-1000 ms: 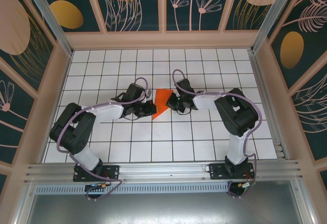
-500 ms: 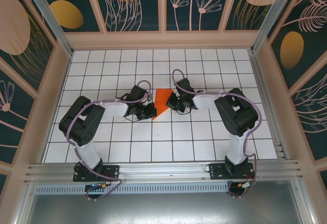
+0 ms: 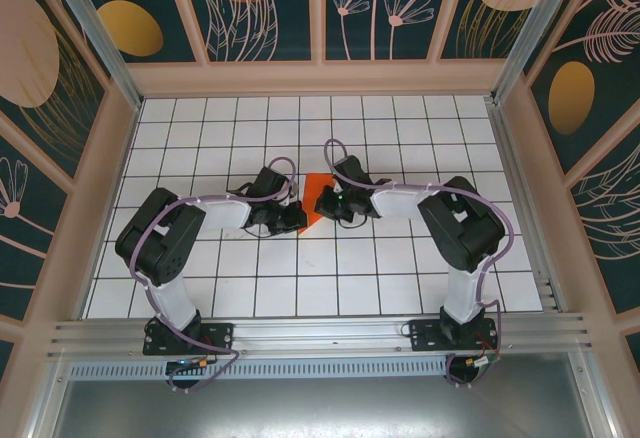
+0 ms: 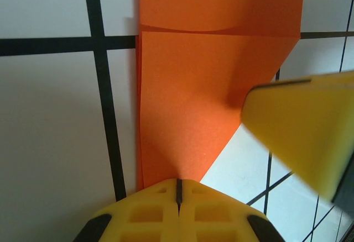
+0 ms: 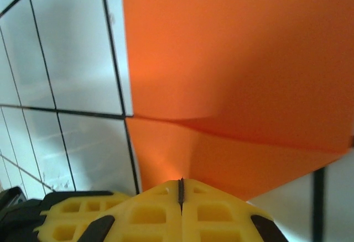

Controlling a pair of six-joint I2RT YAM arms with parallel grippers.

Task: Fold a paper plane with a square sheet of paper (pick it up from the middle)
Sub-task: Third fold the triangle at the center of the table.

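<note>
**Orange paper (image 3: 312, 204) mid-table, both grippers shut at its edges**

Paper lies flat on white grid table (image 3: 200, 148), roughly centre, between the two arms. It's partly folded: left wrist cam shows a crease across it (image 4: 221, 30) w/ a slanted edge running down to the tip; right wrist cam shows the same crease (image 5: 238, 129).

L gripper (image 3: 296, 220) has jaws fully closed, tips (image 4: 178, 189) at paper's narrow corner. R gripper (image 3: 326, 204) likewise closed, tips (image 5: 180, 189) touching paper.

Can't tell if either pinches the sheet or just presses on it.
</note>
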